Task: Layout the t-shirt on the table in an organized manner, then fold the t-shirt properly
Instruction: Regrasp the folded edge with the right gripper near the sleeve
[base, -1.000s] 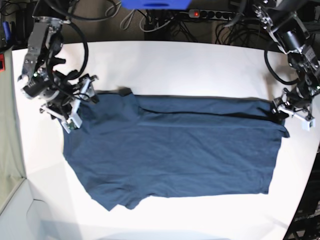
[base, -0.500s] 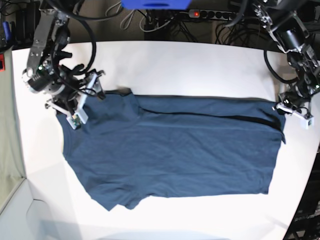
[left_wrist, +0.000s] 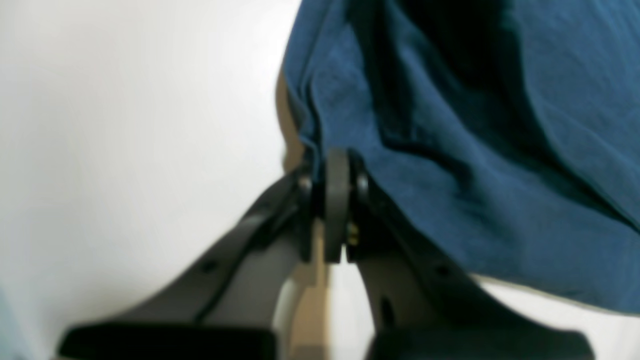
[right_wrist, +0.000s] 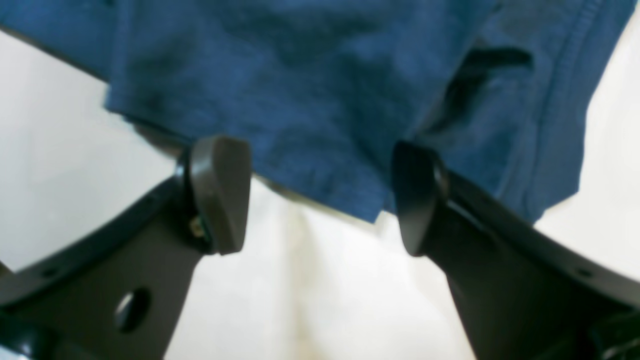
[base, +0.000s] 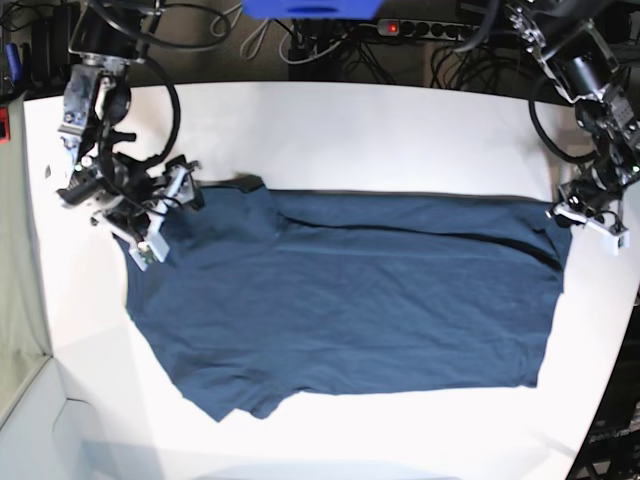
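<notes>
Left gripper (left_wrist: 336, 200) pinching t-shirt (base: 350, 300) edge — right gripper (right_wrist: 320, 195) agape

Pale, bare table top behind the t-shirt

White table lies between the robot's arms at the far side. A blue object (base: 312, 7) sits at the top edge, pale surfaces at the lower left, under even light.
</notes>
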